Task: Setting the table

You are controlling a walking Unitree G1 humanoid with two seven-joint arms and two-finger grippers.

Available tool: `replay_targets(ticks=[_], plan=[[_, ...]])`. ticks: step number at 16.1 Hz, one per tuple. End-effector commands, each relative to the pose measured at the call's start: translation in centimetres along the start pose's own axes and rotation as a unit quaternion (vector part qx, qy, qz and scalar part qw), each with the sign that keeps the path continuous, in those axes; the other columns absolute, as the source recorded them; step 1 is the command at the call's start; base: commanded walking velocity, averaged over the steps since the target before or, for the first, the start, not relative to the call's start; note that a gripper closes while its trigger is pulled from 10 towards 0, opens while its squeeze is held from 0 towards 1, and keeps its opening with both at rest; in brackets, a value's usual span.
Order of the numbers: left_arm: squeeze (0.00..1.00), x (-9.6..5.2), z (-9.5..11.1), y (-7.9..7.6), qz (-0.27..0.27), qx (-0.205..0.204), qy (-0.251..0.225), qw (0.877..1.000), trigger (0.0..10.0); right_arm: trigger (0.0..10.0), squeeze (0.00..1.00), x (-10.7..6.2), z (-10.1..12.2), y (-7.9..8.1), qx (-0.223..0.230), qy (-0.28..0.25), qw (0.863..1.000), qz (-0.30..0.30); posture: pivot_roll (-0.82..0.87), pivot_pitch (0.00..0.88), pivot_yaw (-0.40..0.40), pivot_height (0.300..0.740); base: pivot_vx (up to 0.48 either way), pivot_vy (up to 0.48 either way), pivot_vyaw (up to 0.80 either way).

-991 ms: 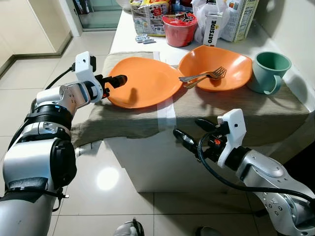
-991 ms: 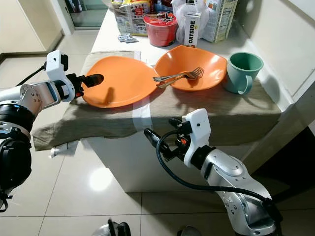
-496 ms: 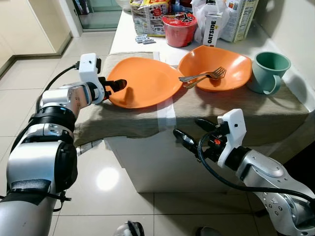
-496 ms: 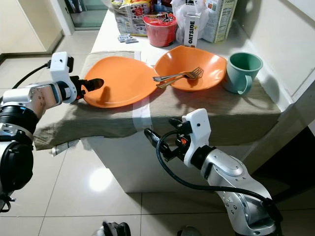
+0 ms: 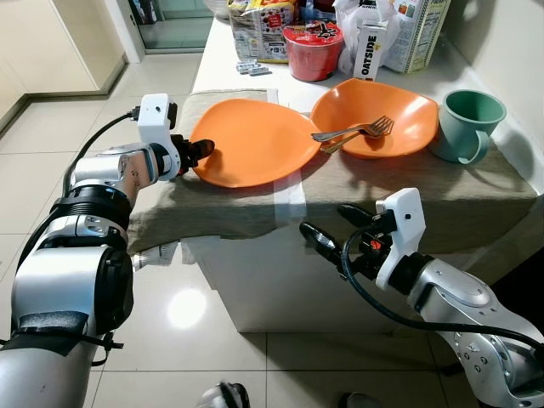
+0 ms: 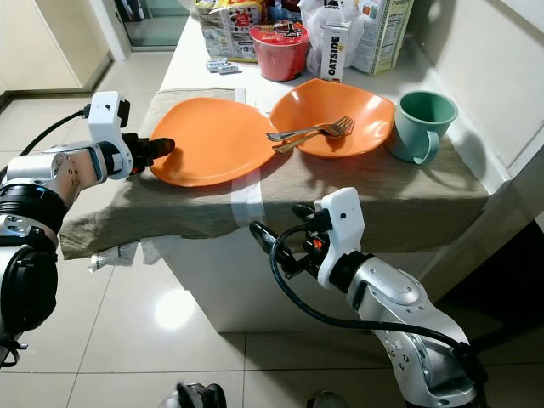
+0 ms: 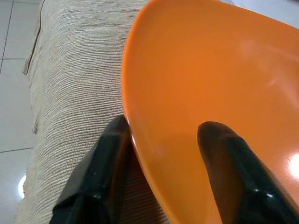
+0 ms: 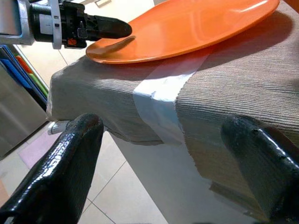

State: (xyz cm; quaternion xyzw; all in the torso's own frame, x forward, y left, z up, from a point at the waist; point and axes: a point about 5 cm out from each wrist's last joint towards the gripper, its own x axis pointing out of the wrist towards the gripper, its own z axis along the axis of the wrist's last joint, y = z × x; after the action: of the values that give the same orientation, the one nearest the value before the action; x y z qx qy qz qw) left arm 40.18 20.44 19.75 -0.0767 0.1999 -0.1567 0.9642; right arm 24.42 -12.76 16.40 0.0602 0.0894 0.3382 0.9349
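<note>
A flat orange plate [image 5: 255,140] lies on the beige cloth [image 5: 408,183] at the table's left end. My left gripper [image 5: 202,151] is open around the plate's left rim, one finger [image 7: 219,154] on top and the other finger [image 7: 107,154] below, over the cloth. To the right, an orange bowl [image 5: 374,115] holds a fork [image 5: 353,132], and a green mug [image 5: 472,115] stands beyond it. My right gripper [image 5: 330,223] hangs open in front of the table's edge, holding nothing. The right wrist view looks up at the plate [image 8: 187,25].
Behind the dishes stand a red noodle cup [image 5: 310,38], an Oatside carton [image 5: 370,38] and several food packets. A wall runs along the table's right side. Tiled floor [image 5: 68,136] lies open to the left and in front.
The plate's left edge and my left gripper have hardly moved. The right arm has not moved.
</note>
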Motion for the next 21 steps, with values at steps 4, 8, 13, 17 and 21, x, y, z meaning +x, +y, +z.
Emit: replay_targets(ticks=[4,8,13,17,21], plan=[[0.00,0.1,-0.4,-0.1,-0.021,-0.027,-0.009,0.999,0.0,10.0,0.00,0.1,0.1,0.3,-0.005,-0.001,1.000,0.004,-0.24,0.096,0.082,0.740,0.000,0.000,0.00],[0.00,-0.2,0.2,0.2,-0.028,-0.061,-0.031,0.997,0.0,10.0,0.00,0.2,0.1,0.1,-0.005,0.000,1.000,0.004,-0.24,0.082,0.078,0.740,0.000,0.000,0.00],[0.00,-1.1,1.6,1.0,-0.026,-0.104,-0.064,0.992,0.0,10.0,0.00,0.1,-0.2,0.0,-0.002,0.002,1.000,0.002,-0.24,0.078,0.078,0.740,0.000,0.000,0.00],[0.00,-2.0,3.4,1.6,-0.030,-0.135,-0.107,0.985,0.0,10.0,0.00,0.0,-0.3,-0.1,-0.001,0.004,1.000,0.001,-0.24,0.083,0.078,0.740,0.000,0.000,0.00],[0.00,-2.5,3.8,2.4,-0.012,-0.143,-0.121,0.982,0.0,10.0,0.00,0.0,-0.5,-0.1,0.001,0.006,1.000,0.000,-0.24,0.084,0.078,0.740,0.000,0.000,0.00]])
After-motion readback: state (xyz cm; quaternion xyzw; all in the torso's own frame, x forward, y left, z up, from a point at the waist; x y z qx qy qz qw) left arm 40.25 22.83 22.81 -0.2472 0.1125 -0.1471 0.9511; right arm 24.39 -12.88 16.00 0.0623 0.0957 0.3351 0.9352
